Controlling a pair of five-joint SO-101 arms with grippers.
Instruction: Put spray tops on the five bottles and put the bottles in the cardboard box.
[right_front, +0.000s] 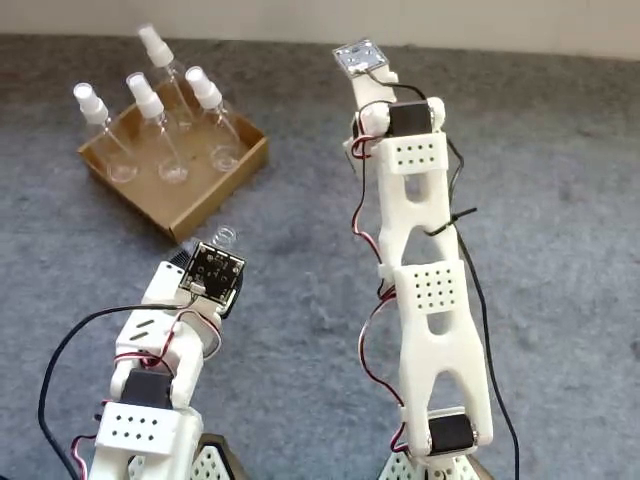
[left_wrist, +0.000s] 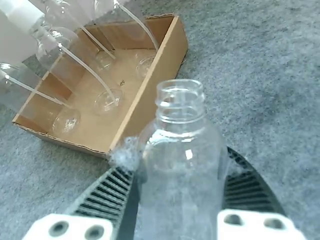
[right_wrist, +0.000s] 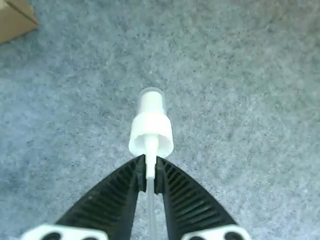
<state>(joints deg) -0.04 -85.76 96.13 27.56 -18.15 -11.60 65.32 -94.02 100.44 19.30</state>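
the left jaws are closed around the body of a clear bottle (left_wrist: 180, 125), one ribbed black finger (left_wrist: 112, 187) on each side of it. the bottle's threaded neck is open, with no spray top on it. in the high view its round mouth (right_front: 224, 236) shows just past the left arm (right_front: 150, 400), facing up, close to the near corner of the cardboard box (right_front: 215, 195) but outside it.

the cardboard box is a shallow open tray on the grey carpeted worktop (right_front: 540, 200), on the left arm's side. inside it stand four clear bottles (right_front: 165, 140), each fitted with a white spray top and a thin dip tube running down to its base. they stand close together and lean a little in different directions. from the left wrist the box's side wall (left_wrist: 145, 95) lies just beyond the held bottle, with the bottles' round bases visible on the box floor.

the right arm (right_front: 430, 290) is stretched out straight across the worktop, its wrist near the far edge and well apart from the box. the right jaws are nearly closed, pinching a white spray top (right_wrist: 151, 132) by the stem just under its collar. the clear dip tube (right_wrist: 149, 200) runs back between the fingers, and the nozzle cap points away from the wrist over bare carpet. a corner of the box (right_wrist: 15, 20) shows at the edge of that view
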